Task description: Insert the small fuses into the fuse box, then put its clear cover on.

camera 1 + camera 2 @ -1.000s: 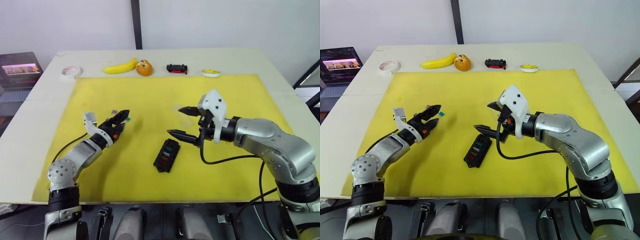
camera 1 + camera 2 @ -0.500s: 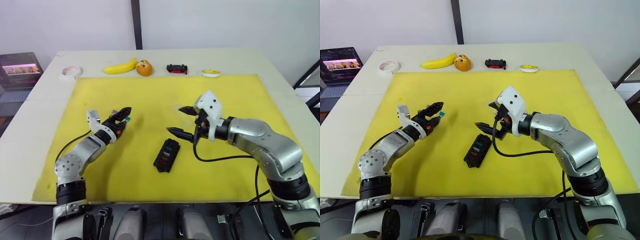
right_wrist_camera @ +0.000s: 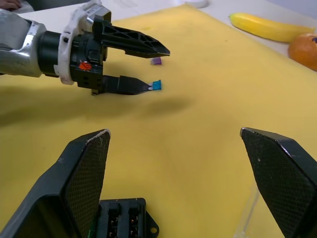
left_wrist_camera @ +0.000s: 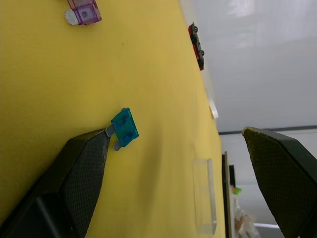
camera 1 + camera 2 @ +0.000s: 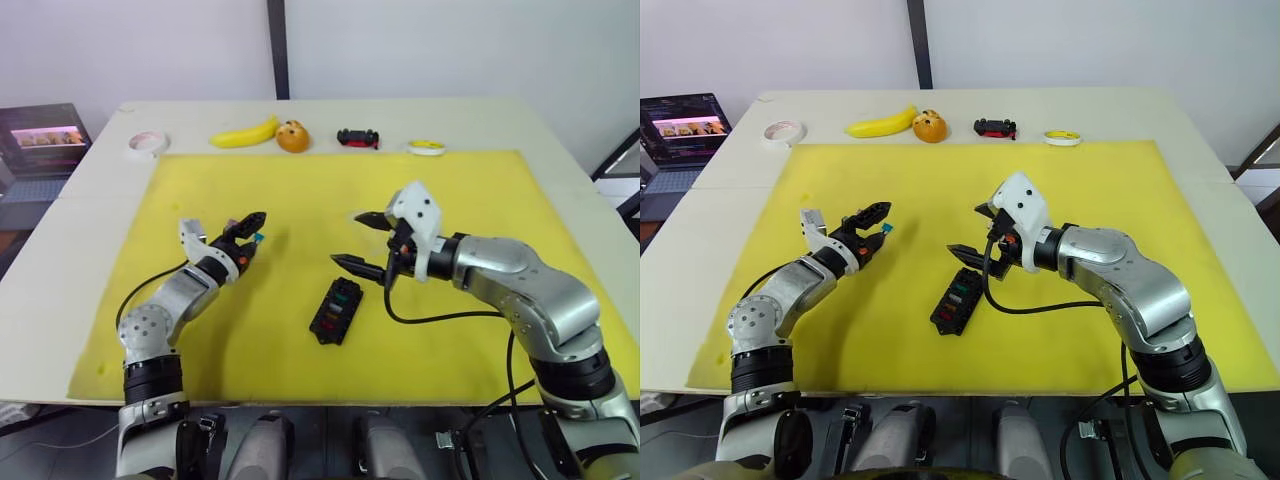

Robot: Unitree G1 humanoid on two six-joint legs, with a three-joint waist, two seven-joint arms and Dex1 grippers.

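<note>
Reaching for the teal fuse, the left gripper has its fingers spread wide. One fingertip touches the fuse's metal legs and the other is well off to the far side, so nothing is grasped. A purple fuse lies beside that claw on the yellow mat.

Risks: closing now would likely push on the blades rather than the body, and the fuse could skid or flip flat on the mat. It looks tiny against those pads, so a pinch could easily slip.

The right gripper hovers with its jaws released and empty, the fuse box just below and in front of it, some slots already filled. The clear cover lies on the mat near that claw and is nearly invisible. Moving the right arm carelessly could knock the box askew or sweep the cover away, and either would make seating the fuses harder.
</note>
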